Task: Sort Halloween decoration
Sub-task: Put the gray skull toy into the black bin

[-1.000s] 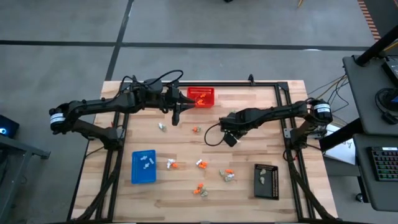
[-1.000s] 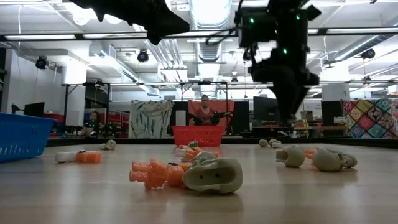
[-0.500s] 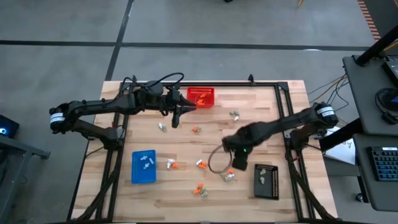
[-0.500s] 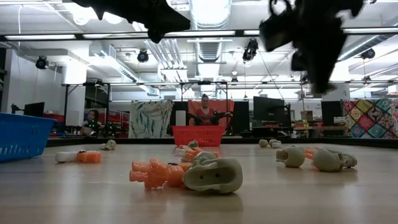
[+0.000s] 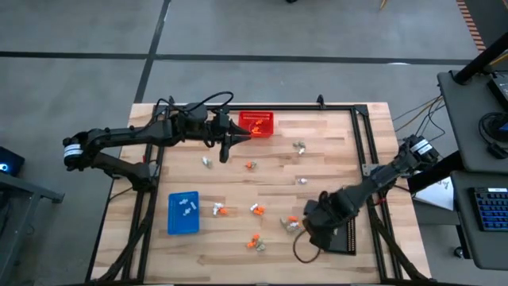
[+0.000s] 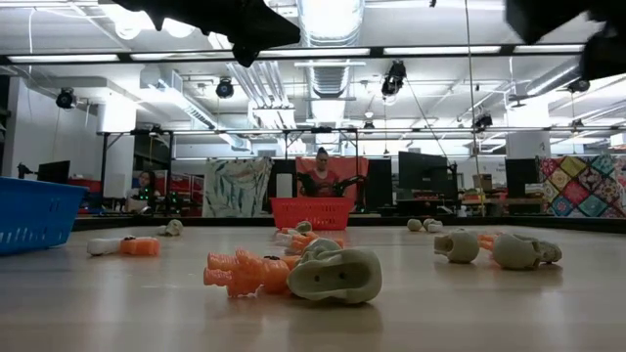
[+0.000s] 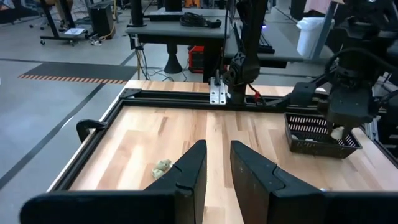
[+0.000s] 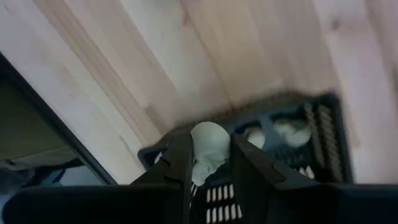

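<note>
A: Sorting looks partly done. From the left: the blue tray (image 5: 183, 213) holds about three white trinkets (image 5: 188, 206), the red basket (image 5: 256, 124) at the far edge holds an orange one or two, and the black tray (image 5: 347, 233) holds a few pale ones. A dozen or so loose trinkets (image 5: 255, 210) lie scattered across the table (image 5: 333, 159), so most of the work remains.

B: And the arms?

A: The left gripper (image 5: 224, 151) hangs beside the red basket with its fingers a narrow gap apart and nothing between them, as the left wrist view confirms. The right gripper (image 5: 317, 230) is at the black tray.

B: Holding something?

A: From above, that is hidden. Only the right wrist view shows it: a pale skull-like trinket (image 8: 207, 146) pinched between the fingers (image 8: 180, 163), directly over the tray. The low view adds an orange figure (image 6: 238, 273) touching a grey skull (image 6: 337, 275) up close.
</note>
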Tool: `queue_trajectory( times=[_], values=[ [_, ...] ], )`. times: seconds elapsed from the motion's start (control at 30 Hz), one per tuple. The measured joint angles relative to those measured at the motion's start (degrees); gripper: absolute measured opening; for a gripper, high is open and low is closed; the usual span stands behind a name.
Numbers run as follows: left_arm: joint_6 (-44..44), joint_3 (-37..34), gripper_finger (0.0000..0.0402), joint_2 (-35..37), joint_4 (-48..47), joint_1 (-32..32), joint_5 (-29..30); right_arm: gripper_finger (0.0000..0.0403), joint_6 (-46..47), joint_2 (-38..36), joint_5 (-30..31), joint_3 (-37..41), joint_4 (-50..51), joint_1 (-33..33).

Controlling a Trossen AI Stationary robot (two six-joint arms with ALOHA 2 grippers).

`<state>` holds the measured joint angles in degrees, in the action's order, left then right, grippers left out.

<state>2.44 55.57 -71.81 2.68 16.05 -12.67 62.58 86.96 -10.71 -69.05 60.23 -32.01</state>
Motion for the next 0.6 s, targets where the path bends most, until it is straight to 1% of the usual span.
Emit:
queue_trajectory(
  times=[0.13,0.27,0.4,0.6],
  values=[
    [-0.21,0.00,0.0054,0.00,0.07,0.00,0.00,0.0077,5.22,0.00,-0.55,2.14,-0.03,-3.33],
    [-0.29,0.00,0.0054,0.00,0.16,0.00,0.00,0.0077,6.85,-0.08,-1.76,5.43,-0.02,-4.78],
    [-0.35,0.00,0.0054,0.00,0.37,0.00,0.02,0.0077,5.05,-0.75,-1.86,9.69,0.02,-5.03],
    [-0.33,0.00,0.0054,0.00,0.43,0.00,0.02,0.0077,-0.54,-2.18,-1.25,15.25,-0.02,-5.12]
  ],
)
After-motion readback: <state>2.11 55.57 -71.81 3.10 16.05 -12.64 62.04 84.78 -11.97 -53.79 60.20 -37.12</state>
